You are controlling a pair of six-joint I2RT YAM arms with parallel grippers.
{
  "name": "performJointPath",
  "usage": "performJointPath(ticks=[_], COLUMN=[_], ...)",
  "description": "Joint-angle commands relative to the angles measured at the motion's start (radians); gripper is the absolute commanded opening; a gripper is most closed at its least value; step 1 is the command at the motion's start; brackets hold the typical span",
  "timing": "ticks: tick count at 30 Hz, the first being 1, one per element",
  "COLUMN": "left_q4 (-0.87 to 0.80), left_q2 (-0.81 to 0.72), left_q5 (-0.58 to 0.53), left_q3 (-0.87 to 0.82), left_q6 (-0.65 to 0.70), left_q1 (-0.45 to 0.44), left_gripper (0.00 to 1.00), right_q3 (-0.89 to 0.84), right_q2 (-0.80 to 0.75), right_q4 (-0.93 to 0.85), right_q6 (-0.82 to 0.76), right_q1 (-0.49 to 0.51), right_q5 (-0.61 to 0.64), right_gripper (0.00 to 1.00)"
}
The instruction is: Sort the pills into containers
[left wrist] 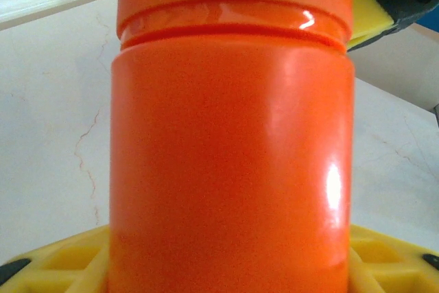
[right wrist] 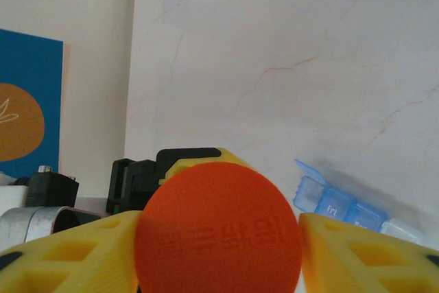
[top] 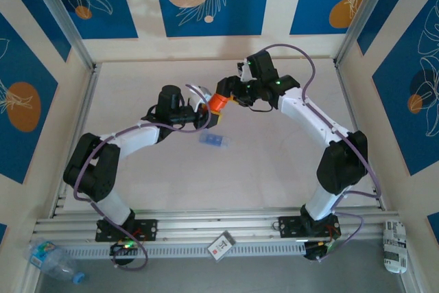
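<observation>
**Status: bottle opening in progress, no pills sorted**

The left gripper (top: 204,109) is clenched on the body of the orange bottle (left wrist: 232,156) and holds it above the table (top: 274,169). The right gripper (top: 233,99) has its yellow fingers (right wrist: 68,259) pressed on both sides of the cap (right wrist: 218,228), which sits on the bottle. The pill box (top: 212,140) lies on the table just in front of the two grippers, apart from both.

Judged progress: early. The cap is on, and no loose pill can be made out. Uncapping, pouring and sorting are all left to do.

View differences:
- The top view gives the layout of arms, bottle and box.
- The left wrist view gives the seam between cap and bottle body.
- The right wrist view gives the end face of the cap and one raised lid at the end of the pill box. The contents of its compartments cannot be told.
</observation>
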Motion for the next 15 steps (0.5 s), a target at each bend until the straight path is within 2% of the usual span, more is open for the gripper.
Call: performJointPath(ticks=[1,5,8,11,13,15], left_q4=[0.025,0.038,0.047,0.083,0.117,0.119], left_q2=[-0.020,-0.018,-0.013,-0.008,-0.002,-0.003], left_q5=[0.035,0.050,0.115,0.201,0.242,0.243], left_q3=[0.034,0.038,0.051,0.063,0.065,0.064], left_q6=[0.004,-0.008,-0.036,-0.106,-0.157,-0.167], left_q1=[-0.002,-0.001,0.003,0.015,0.021,0.023], left_gripper=[0.00,0.00,0.00,0.00,0.00,0.00], right_q3=[0.027,0.033,0.018,-0.074,-0.124,-0.124], right_q2=[0.019,0.033,0.034,-0.004,-0.026,-0.037], right_q4=[-0.001,0.013,0.047,0.159,0.235,0.237], right_q6=[-0.023,-0.104,-0.274,-0.429,-0.444,-0.451], right_q1=[0.006,-0.001,-0.016,-0.067,-0.114,-0.137], right_q5=[-0.044,-0.110,-0.173,-0.335,-0.463,-0.511], right_gripper=[0.52,0.46,0.43,0.45,0.46,0.49])
